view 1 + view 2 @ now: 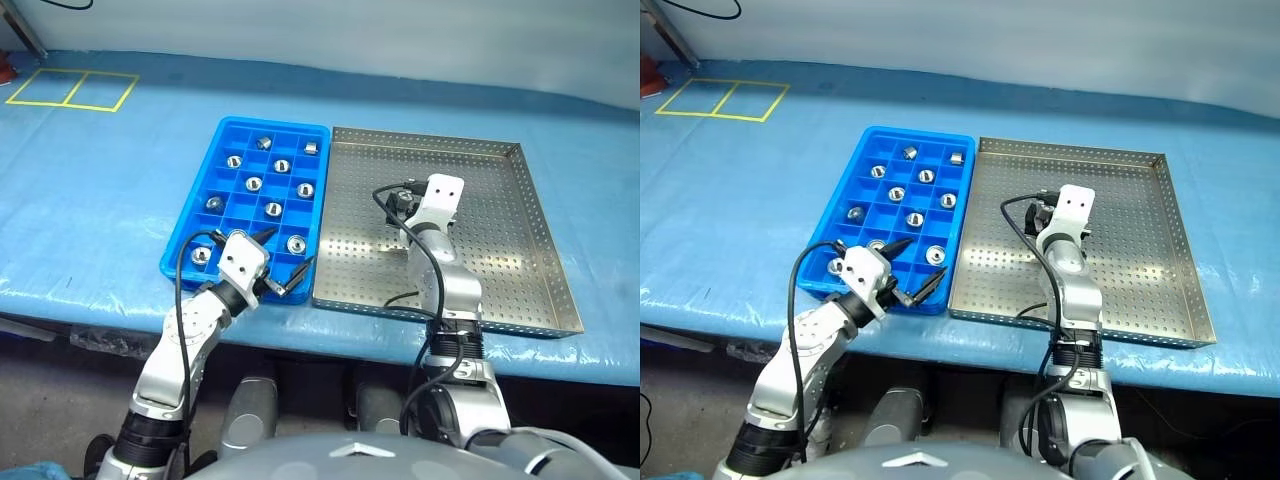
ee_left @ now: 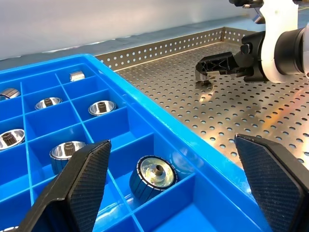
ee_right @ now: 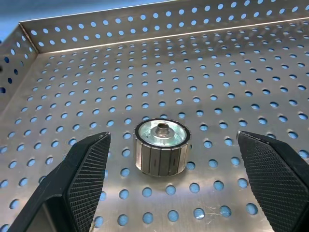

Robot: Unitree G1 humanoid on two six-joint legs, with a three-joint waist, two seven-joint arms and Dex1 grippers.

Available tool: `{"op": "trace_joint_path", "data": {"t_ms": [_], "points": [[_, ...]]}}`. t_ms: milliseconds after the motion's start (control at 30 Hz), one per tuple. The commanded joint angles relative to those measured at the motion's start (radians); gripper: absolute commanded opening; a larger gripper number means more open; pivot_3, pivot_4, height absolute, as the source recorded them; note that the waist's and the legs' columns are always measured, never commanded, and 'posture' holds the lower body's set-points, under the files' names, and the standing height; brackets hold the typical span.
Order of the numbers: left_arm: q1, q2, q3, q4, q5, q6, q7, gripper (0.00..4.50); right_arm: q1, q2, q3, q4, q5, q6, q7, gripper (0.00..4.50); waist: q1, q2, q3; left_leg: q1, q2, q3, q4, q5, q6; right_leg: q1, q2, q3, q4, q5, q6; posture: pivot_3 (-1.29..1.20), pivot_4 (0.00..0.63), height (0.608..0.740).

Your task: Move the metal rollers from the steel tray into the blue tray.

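Note:
The blue tray (image 1: 190, 215) lies left of the steel tray (image 1: 500, 250), the two side by side. Several metal rollers (image 1: 272, 208) sit in the blue tray's compartments, one per cell. One roller (image 3: 161, 147) stands on end on the steel tray's perforated floor. My right gripper (image 3: 172, 137) is open, with a finger on either side of that roller and clear of it. My left gripper (image 1: 292, 247) hangs open over the blue tray's near right corner, with nothing between its fingers; a roller (image 2: 153, 176) sits in the cell below it.
Both trays rest on a table with a blue cover (image 1: 100, 200). A square of yellow tape (image 1: 72, 88) marks the far left. The table's front edge runs just in front of the trays' near rims. The right arm's black cable (image 1: 425, 260) loops over the steel tray.

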Motion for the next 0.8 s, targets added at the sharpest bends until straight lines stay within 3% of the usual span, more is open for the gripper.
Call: {"op": "trace_joint_path", "data": {"t_ms": [33, 300, 433, 600, 800], "points": [[-0.003, -0.006, -0.014, -0.015, 0.003, -0.019, 0.0, 4.5, -0.035, 0.003, 0.005, 0.017, 0.009, -0.039, 0.002, 4.43, 0.0, 0.0, 0.0, 0.0, 0.0, 0.0, 0.0, 0.0, 0.0, 0.0, 0.0, 0.0, 0.0, 0.0, 0.0, 0.17, 0.15, 0.74], [-0.002, -0.013, -0.023, -0.024, 0.003, -0.01, 0.011, 4.5, -0.1, -0.022, -0.012, 0.196, 0.007, -0.117, 0.005, 4.43, 0.002, 0.0, 0.0, 0.0, 0.0, 0.0, 0.0, 0.0, 0.0, 0.0, 0.0, 0.0, 0.0, 0.0, 0.0, 0.19, 0.15, 0.74], [-0.001, -0.017, -0.025, -0.027, 0.004, -0.009, 0.017, 4.5, -0.116, -0.036, -0.021, 0.278, 0.006, -0.156, 0.001, 3.53, 0.003, 0.0, 0.0, 0.0, 0.0, 0.0, 0.0, 0.0, 0.0, 0.001, 0.0, 0.0, 0.0, 0.0, 0.0, 0.19, 0.15, 0.74], [0.002, -0.018, -0.026, -0.028, 0.003, -0.008, 0.024, 4.5, -0.106, -0.038, -0.015, 0.278, 0.011, -0.17, 0.008, 1.82, 0.004, 0.0, 0.0, 0.001, 0.0, 0.0, 0.0, 0.0, 0.0, 0.001, 0.0, 0.0, 0.0, 0.0, 0.0, 0.19, 0.15, 0.74], [0.006, -0.021, -0.026, -0.024, 0.002, -0.015, 0.026, 4.5, -0.043, -0.026, 0.028, 0.115, 0.015, -0.113, 0.033, 1.7, 0.009, 0.0, 0.0, 0.0, 0.0, 0.0, 0.0, 0.0, 0.0, 0.0, 0.0, 0.0, 0.0, 0.0, 0.0, 0.19, 0.15, 0.74]]}}
